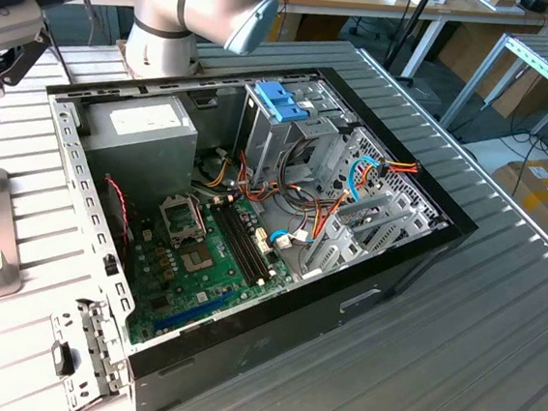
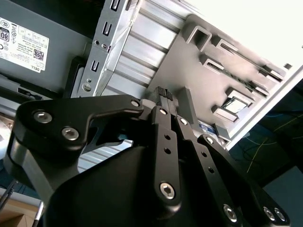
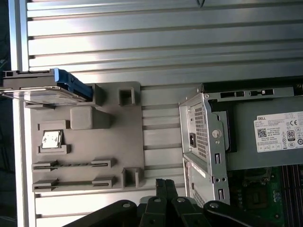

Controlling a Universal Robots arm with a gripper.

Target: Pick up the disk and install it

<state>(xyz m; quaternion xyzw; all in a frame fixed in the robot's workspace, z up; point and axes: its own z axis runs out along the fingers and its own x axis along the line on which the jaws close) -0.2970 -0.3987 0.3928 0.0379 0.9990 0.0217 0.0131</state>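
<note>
1. The disk (image 3: 42, 90), grey metal with a light-blue rail, rests at one corner of the grey holder plate (image 3: 118, 142), propped against a raised block there.
2. The gripper (image 2: 164, 93) hangs by the plate's diagonally opposite corner, well apart from the disk. Its two black fingers are pressed together with nothing between them.
3. A small silver square part (image 3: 51, 139) lies in a recess of the plate, near the disk.
4. The plate lies flat on a ribbed aluminium table (image 3: 142, 38).
5. Just beside the plate stands the open computer case (image 3: 203, 137). The grey power supply (image 3: 265, 137) sits in the case corner close to the plate, and the green motherboard (image 3: 258, 194) lies next to it.
6. In the exterior view, a blue plastic piece (image 1: 279, 99) sits on top of the drive cage, on the far side of the case from the plate.
</note>
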